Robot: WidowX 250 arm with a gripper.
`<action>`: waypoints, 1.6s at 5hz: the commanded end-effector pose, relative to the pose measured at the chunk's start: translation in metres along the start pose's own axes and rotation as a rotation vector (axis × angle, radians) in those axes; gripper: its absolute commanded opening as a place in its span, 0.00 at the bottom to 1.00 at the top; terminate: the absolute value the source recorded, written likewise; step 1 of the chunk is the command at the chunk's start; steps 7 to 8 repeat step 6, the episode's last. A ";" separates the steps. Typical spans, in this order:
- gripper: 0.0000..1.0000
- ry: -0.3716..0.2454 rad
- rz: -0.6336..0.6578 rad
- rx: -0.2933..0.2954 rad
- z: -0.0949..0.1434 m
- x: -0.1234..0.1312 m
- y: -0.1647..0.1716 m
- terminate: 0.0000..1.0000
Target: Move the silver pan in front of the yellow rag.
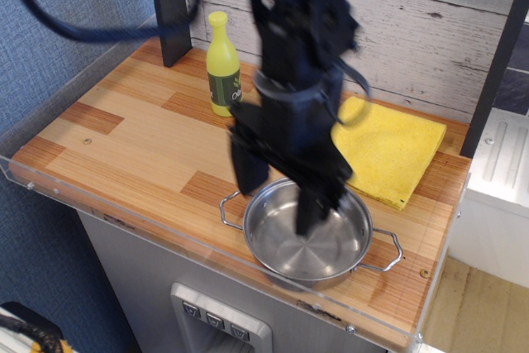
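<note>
Hovering with jaws apart and nothing held, the gripper (281, 192) is over the silver pan (310, 233), which sits at the surface's near edge just in front of the yellow rag (388, 150) — placement looks done, so clearing away should come next.

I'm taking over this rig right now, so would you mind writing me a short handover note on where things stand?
Gripper: motion-blurred, above the silver pan, fingers apart and holding nothing; it looks open.
Silver pan: upright and empty near the front edge of the counter, both wire handles visible.
Yellow rag: flat, directly behind the pan, toward the wall.
Yellow bottle: standing at the back left, out of the way.
Done: the pan appears to sit in front of the rag.
Left: probably only clearing the arm and confirming placement.
</note>
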State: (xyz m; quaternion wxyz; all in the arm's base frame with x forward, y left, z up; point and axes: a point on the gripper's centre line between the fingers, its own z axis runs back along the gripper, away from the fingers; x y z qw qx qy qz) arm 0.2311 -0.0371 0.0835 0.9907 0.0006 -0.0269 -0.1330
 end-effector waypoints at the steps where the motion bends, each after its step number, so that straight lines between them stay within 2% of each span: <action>1: 1.00 -0.027 0.199 0.079 0.044 -0.006 0.088 0.00; 2: 1.00 -0.023 0.271 0.089 0.046 -0.012 0.136 0.00; 3: 1.00 -0.015 0.341 0.141 0.042 -0.015 0.169 0.00; 4: 1.00 -0.001 0.387 0.117 0.036 -0.012 0.193 0.00; 5: 1.00 -0.001 0.387 0.117 0.036 -0.012 0.193 0.00; 6: 1.00 -0.001 0.387 0.117 0.036 -0.012 0.193 1.00; 8: 1.00 -0.001 0.387 0.117 0.036 -0.012 0.193 1.00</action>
